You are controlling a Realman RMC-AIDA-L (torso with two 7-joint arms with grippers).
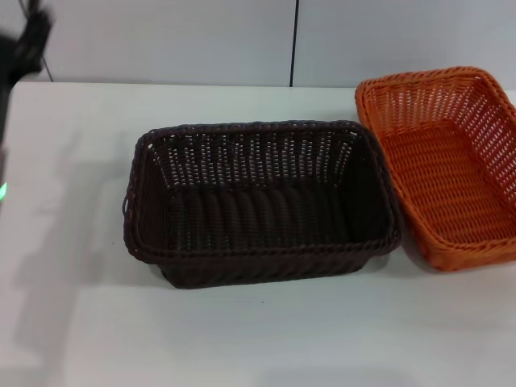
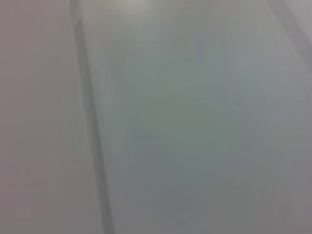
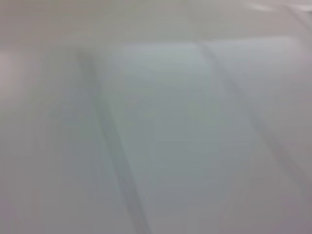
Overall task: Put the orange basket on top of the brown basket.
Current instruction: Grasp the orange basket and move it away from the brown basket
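The brown basket (image 1: pixel 262 201) stands upright and empty in the middle of the white table (image 1: pixel 72 242) in the head view. The orange basket (image 1: pixel 447 161) stands upright and empty right next to it on the right, its rim close to the brown basket's rim, partly cut off by the picture's right edge. A blurred dark part of my left arm (image 1: pixel 24 48) shows at the far upper left, away from both baskets. My right arm is out of view. Both wrist views show only a blurred pale surface with faint lines.
A pale wall with a dark vertical seam (image 1: pixel 294 40) stands behind the table's far edge. A small green light (image 1: pixel 3 192) glows at the left edge. Bare table lies left of and in front of the brown basket.
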